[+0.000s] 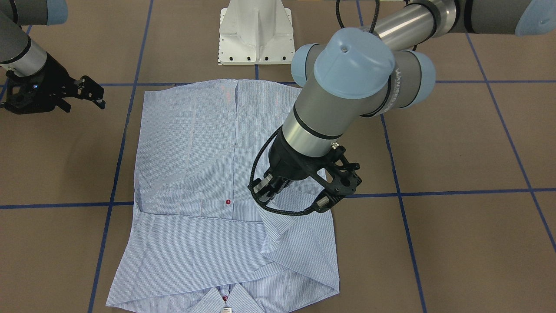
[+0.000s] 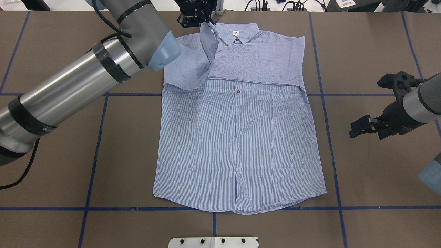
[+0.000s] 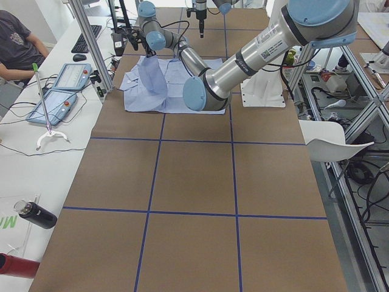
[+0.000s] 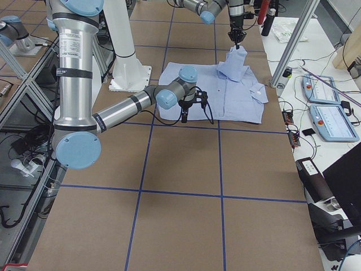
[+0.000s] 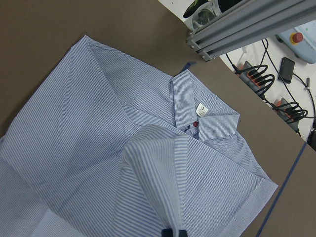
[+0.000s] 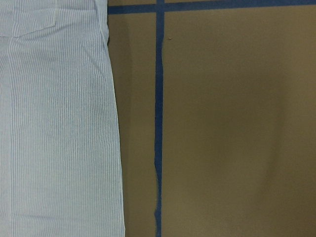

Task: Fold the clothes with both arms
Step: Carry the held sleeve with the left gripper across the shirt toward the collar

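Light blue finely striped button-up shirt point(image 2: 237, 144) lies front-up in the centre of the brown table point(image 2: 361, 51) in the overhead view, its collar at the top edge. From the left, the silver-grey left arm point(image 2: 69, 79) reaches to top centre, its black left gripper point(image 2: 203, 20) clamped on a raised sleeve point(image 2: 206, 44). At the right edge, the black right gripper point(image 2: 367, 106) hangs spread and empty, well apart from the shirt.

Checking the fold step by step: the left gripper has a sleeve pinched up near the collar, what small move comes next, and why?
Probably carry the sleeve across the chest and lower it. The left gripper is shut on it, raised above the shirt, while the other sleeve already lies across the chest. The right gripper is open, off the shirt.
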`<action>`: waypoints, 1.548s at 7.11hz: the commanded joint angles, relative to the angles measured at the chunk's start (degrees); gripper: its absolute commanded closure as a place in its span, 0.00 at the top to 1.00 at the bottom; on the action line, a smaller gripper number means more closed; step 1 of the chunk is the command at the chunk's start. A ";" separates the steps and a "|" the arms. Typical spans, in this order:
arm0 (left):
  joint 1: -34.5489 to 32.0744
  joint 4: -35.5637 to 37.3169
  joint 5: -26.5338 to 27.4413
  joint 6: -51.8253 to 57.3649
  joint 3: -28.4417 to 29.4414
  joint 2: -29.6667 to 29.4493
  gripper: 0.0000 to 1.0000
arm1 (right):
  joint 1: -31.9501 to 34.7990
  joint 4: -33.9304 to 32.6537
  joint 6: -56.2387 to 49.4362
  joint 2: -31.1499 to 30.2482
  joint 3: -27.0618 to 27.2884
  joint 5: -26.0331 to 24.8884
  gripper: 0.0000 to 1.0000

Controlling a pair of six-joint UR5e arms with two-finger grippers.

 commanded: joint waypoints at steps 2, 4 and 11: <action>6.48 -0.67 3.39 -1.22 -0.45 -0.25 0.00 | -0.23 0.29 0.00 0.09 -0.56 -0.05 1.00; 10.89 -9.22 11.18 -0.53 4.78 0.27 0.00 | -0.23 0.29 -0.09 0.09 -1.08 -0.05 1.00; 14.67 -23.67 24.12 31.85 6.94 0.09 0.00 | -0.23 0.38 -0.09 0.79 -2.14 -0.05 1.00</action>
